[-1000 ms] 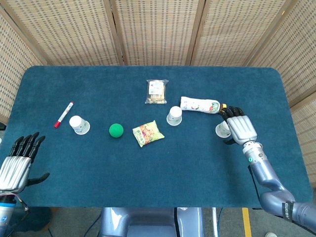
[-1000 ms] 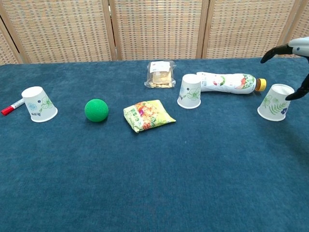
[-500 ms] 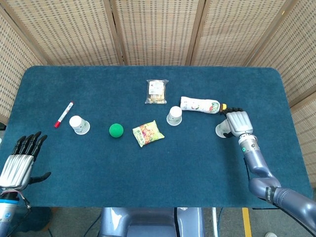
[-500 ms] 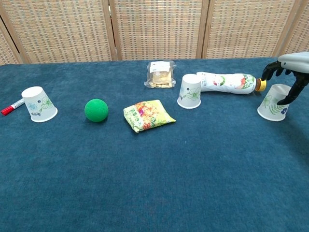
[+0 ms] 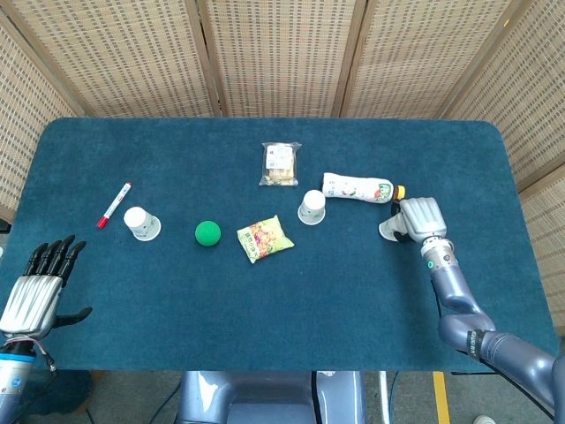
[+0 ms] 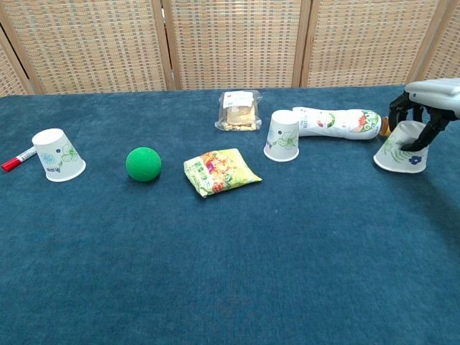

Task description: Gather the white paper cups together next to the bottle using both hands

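Three upside-down white paper cups stand on the blue table. One cup (image 5: pixel 139 223) (image 6: pixel 57 154) is far left by a red marker. A second cup (image 5: pixel 312 207) (image 6: pixel 283 136) touches the base of the lying bottle (image 5: pixel 357 188) (image 6: pixel 335 123). My right hand (image 5: pixel 418 217) (image 6: pixel 425 103) grips the third cup (image 5: pixel 389 230) (image 6: pixel 399 149) from the side, just right of the bottle's yellow cap; the cup tilts slightly. My left hand (image 5: pixel 39 285) hovers off the table's near-left corner with fingers spread, holding nothing.
A green ball (image 5: pixel 207 232) (image 6: pixel 144 164) and a snack packet (image 5: pixel 264 238) (image 6: pixel 219 171) lie between the left and middle cups. A clear cracker bag (image 5: pixel 281 163) (image 6: pixel 239 110) sits behind them. The red marker (image 5: pixel 114 204) (image 6: pixel 17 159) lies at far left.
My right hand has come down and closed around the right cup, then shifted it left toward the bottle's cap. The left hand has barely moved.
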`<state>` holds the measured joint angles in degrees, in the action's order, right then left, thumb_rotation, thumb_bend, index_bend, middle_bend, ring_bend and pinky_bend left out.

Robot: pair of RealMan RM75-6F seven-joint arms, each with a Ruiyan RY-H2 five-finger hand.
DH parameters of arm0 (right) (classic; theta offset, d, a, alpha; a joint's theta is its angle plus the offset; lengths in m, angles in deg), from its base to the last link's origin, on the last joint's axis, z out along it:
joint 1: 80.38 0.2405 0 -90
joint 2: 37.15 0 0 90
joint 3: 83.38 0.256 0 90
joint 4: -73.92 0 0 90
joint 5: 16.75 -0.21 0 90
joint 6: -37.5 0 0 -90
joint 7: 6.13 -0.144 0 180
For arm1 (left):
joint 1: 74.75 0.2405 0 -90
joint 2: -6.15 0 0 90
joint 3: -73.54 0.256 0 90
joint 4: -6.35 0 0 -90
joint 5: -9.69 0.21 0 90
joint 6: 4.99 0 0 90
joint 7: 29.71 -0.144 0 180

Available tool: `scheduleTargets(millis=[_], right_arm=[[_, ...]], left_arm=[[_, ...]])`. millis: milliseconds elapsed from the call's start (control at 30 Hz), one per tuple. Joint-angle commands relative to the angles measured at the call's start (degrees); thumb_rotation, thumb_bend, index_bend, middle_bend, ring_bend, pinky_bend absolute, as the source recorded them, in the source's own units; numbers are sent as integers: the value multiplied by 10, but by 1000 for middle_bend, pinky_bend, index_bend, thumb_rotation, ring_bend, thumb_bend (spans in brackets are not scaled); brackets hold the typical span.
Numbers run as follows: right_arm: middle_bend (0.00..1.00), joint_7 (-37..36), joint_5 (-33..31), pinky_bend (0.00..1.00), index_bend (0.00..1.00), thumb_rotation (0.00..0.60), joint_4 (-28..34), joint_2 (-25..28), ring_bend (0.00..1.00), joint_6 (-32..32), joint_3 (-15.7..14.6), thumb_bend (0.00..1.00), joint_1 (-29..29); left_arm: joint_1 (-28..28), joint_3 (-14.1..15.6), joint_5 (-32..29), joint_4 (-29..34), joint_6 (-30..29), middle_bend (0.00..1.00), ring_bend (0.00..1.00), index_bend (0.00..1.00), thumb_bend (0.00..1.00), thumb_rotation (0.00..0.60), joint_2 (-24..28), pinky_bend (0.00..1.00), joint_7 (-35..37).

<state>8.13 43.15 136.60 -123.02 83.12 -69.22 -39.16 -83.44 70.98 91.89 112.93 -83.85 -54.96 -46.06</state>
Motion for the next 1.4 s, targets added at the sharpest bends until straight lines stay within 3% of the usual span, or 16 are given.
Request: scheduleTargets(millis=[33,200,367,600,1167,1267,1400], right_arm=[[578,3,6,666,490,600,19,8,523,9,7,442,9],[577,30,-6,665,488,600,41,9,523,9,25,443,35],[576,111,-86,665,487,600,25,-30,524,-10,46,444,90],[573,172,-148,665,484,600,-4,-74,524,-11,41,444,127],[559,217,-174,665,471,600,-84,-150,521,-11,32,437,183],[470,223,-181,643,400,600,-91,-157,449,-11,35,374,189],[79,247,-218,282,49,600,-84,-155,86,-19,37,59,191]], left_arm=[[-1,0,-2,1,2,0,0,0,0,600,1,0,1],[-3,-1,-6,3,3,0,0,0,0,600,3,0,3],[-5,-5,-15,3,5,0,0,0,0,600,10,0,20],[-8,-8,-26,1,12,0,0,0,0,600,17,0,36],[-18,-8,-44,-4,31,0,0,0,0,600,22,0,43],[-20,-8,-46,-4,33,0,0,0,0,600,22,0,42],[-21,-7,-48,-4,33,0,0,0,0,600,22,0,43]])
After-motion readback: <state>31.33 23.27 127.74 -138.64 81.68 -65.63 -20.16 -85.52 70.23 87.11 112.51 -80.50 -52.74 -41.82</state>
